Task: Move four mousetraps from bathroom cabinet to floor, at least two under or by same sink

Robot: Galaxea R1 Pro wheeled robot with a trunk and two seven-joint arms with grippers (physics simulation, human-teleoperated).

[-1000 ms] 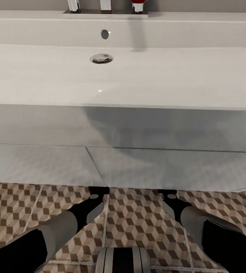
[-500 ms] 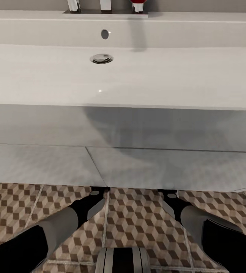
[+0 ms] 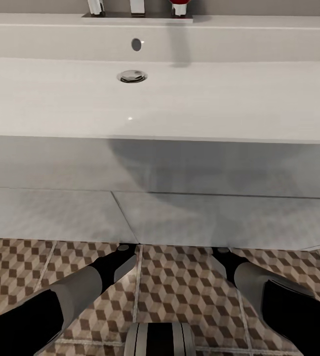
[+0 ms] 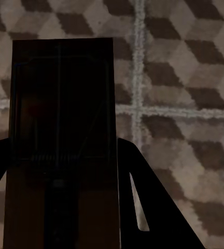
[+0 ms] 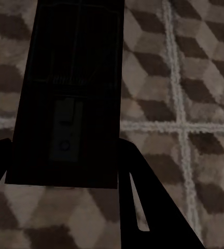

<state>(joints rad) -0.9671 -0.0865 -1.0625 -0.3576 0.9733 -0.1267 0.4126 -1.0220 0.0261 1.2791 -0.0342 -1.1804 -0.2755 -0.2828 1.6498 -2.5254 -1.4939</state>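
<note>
The white bathroom sink (image 3: 160, 99) and its vanity front (image 3: 204, 217) loom over the cube-patterned bathroom floor (image 3: 175, 282). Both arms reach under the vanity. The left gripper (image 4: 65, 207) clamps one dark mousetrap (image 4: 63, 129) above the tiles; the right gripper (image 5: 65, 207) clamps another mousetrap (image 5: 73, 93).

Glossy white basin (image 3: 180, 99): ahead, over flat-panelled white vanity front (image 3: 204, 217).
Cube-patterned brown and beige floor tiles (image 3: 175, 287): below vanity, under both arms.
Dark-brown flat slab mousetraps: one (image 4: 63, 145) between left fingers, another (image 5: 73, 93) between right fingers, above tiles.
</note>
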